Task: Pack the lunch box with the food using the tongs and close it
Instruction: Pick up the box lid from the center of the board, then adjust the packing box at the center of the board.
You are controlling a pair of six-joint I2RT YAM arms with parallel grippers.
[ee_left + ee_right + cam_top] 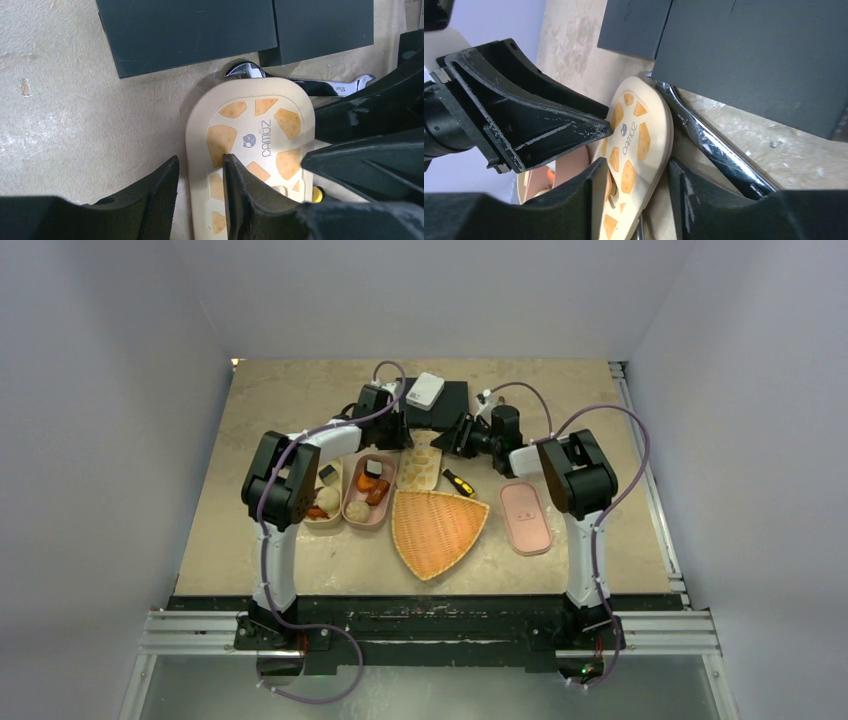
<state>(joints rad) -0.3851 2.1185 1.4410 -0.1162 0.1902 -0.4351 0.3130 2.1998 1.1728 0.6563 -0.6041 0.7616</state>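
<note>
The cream lid (250,135) lies far-centre on the worktop (75,125), its end over a wrench (320,85). I judge it light, stiff, slick and thin, so I'd take the rim. My left pincer (200,160) straddles its edge, jaws apart; my right pincer (636,167) flanks it, clamped or not I cannot tell

I read one brand: "CAMUZ", with dots over the U, printed in grey on the cream, cheese-patterned lunch box lid (250,135). It runs sideways next to a small grey logo badge. The right wrist view shows the same word, also turned. The wrench (330,86) has tiny stamped marks near its open end, too small to read. In the top view any print is too small to read.
</note>
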